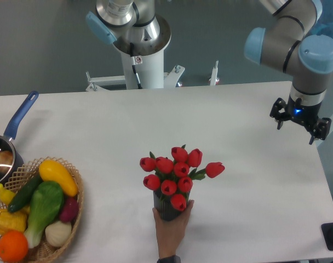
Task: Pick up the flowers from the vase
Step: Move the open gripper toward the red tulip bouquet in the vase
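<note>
Flowers [177, 170], a bunch of smooth red tulip buds, stand in the ribbed dark vase [165, 210], which a hand [172, 233] steadies from below. Your tool [299, 121] hangs far off to the vase's upper right, jaws apart. Bring it above the buds, then close gently around the green stems.

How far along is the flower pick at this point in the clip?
Nothing looks done: the flowers are in the vase, which a person's hand steadies from the near table edge. In hand: little; the tool hangs far off over the table's right end, fingers spread and empty. Left: travel to the bunch, close on it, lift it out.
</note>
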You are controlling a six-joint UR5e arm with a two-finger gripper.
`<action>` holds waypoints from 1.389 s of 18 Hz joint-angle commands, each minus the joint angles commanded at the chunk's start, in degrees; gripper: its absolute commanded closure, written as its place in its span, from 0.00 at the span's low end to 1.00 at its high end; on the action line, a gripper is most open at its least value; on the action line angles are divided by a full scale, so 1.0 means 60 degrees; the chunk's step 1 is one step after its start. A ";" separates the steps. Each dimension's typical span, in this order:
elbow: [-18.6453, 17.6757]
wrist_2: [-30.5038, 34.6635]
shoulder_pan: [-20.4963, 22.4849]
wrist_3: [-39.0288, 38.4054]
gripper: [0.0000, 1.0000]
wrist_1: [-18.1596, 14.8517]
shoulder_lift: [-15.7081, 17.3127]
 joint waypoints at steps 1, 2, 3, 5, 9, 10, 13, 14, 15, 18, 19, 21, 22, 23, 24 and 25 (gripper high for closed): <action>-0.0015 0.0015 -0.0015 0.0000 0.00 0.0014 0.0000; -0.0058 0.0000 -0.0015 0.0000 0.00 0.0015 0.0000; -0.0088 -0.0015 -0.0029 0.0000 0.00 0.0015 0.0000; -0.0204 -0.0015 -0.0058 -0.0029 0.00 0.0029 0.0015; -0.0936 -0.0977 -0.0015 -0.0394 0.00 0.0759 0.0015; -0.1141 -0.1228 -0.0029 -0.0628 0.00 0.1023 0.0044; -0.1828 -0.1653 -0.0044 -0.0644 0.00 0.1259 0.0277; -0.2092 -0.2177 -0.0015 -0.0630 0.00 0.1318 0.0351; -0.2240 -0.2835 -0.0015 -0.0615 0.00 0.1333 0.0366; -0.2548 -0.5060 -0.0029 -0.0776 0.00 0.1289 0.0570; -0.2665 -0.5735 -0.0058 -0.0892 0.00 0.1274 0.0673; -0.2710 -0.6443 -0.0117 -0.0967 0.00 0.1274 0.0791; -0.2681 -0.6547 -0.0277 -0.0967 0.00 0.1289 0.0835; -0.2681 -0.6577 -0.0351 -0.0952 0.00 0.1289 0.0936; -0.2695 -0.6606 -0.0352 -0.0952 0.00 0.1289 0.1083; -0.2710 -0.6795 -0.0366 -0.0967 0.00 0.1289 0.1185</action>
